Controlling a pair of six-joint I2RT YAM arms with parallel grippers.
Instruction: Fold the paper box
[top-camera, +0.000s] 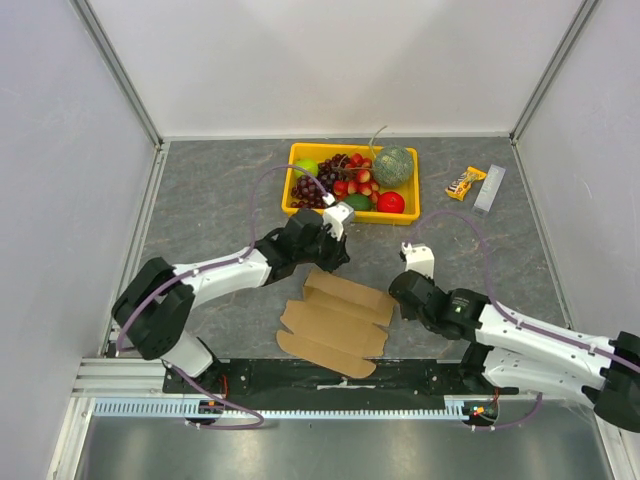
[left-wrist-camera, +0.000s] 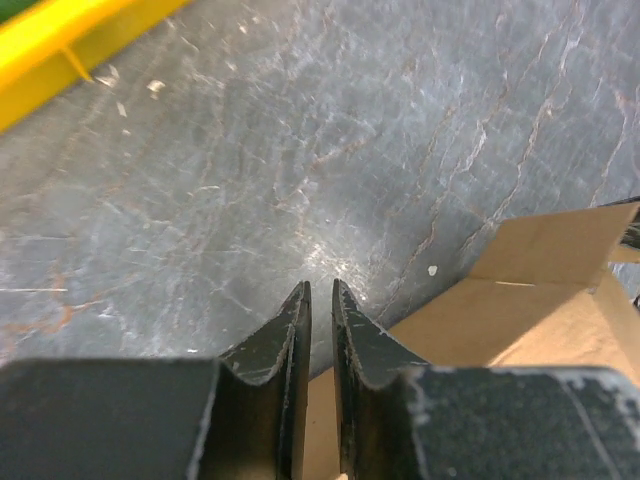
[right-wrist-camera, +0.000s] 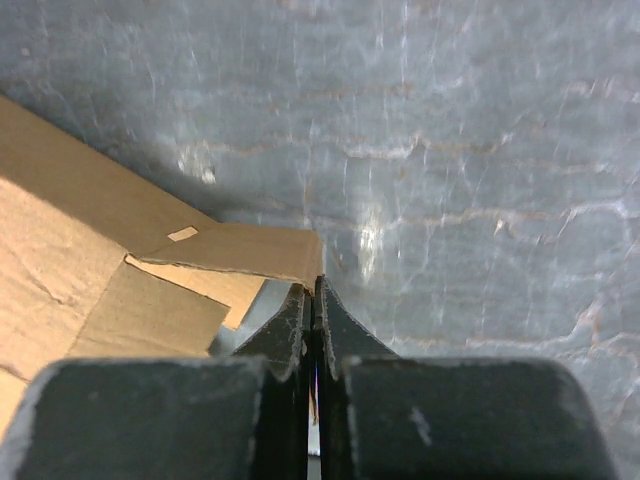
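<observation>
The paper box (top-camera: 335, 322) is lying partly folded on the grey surface (top-camera: 220, 200), between the two arms and just in front of the yellow tray (top-camera: 330, 147) of fruit. The left gripper (left-wrist-camera: 320, 292) is sitting at the sheet's far edge, its jaws showing only a narrow slit between them; brown card is showing under and behind them, but I cannot tell whether an edge is being pinched. The right gripper (right-wrist-camera: 312, 285) is resting at the sheet's right side with its jaws pressed together, and the corner of a raised flap (right-wrist-camera: 240, 250) is meeting their tips; whether any card is caught there is not clear.

The sheet is looking light and thin, stiff across its panels yet ready to bend along the scored creases. It is likely to slide on the smooth stone-like top when pushed, so one arm should be pinning a panel while the other is lifting a flap by its free edge, close to a crease, gripping gently to avoid crumpling
</observation>
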